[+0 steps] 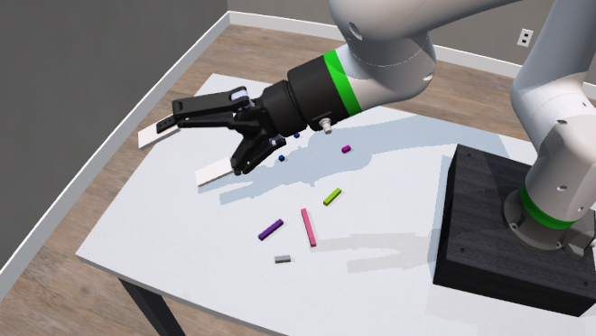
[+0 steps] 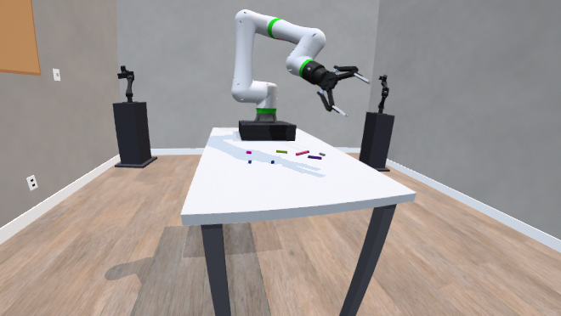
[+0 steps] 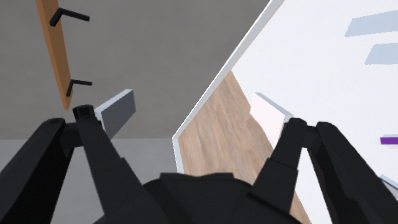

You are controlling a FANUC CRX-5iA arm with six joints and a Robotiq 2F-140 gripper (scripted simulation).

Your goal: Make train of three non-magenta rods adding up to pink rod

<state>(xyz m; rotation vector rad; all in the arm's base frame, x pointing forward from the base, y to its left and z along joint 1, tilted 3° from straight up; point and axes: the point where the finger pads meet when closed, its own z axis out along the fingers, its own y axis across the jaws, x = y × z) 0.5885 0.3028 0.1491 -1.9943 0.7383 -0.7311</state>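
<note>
My gripper [image 1: 186,153] [image 2: 354,96] [image 3: 194,101] is open and empty. It hangs high above the white table [image 1: 158,226] [image 2: 276,191] [image 3: 325,75], over its far side edge, and is tilted sideways. On the table lie the pink rod [image 1: 308,227] [image 2: 302,153], a purple rod [image 1: 270,229] [image 2: 314,157] [image 3: 389,140], a grey rod [image 1: 283,258] [image 2: 322,155], a lime rod [image 1: 332,196] [image 2: 281,151], a magenta rod [image 1: 346,148] [image 2: 248,152] and two blue rods [image 1: 281,158] [image 1: 296,135] [image 2: 250,161] [image 2: 272,161]. All lie apart from each other.
The arm's black base block [image 1: 488,235] [image 2: 267,131] stands at one end of the table. Two black camera stands [image 2: 132,127] [image 2: 376,140] flank the table on the wooden floor.
</note>
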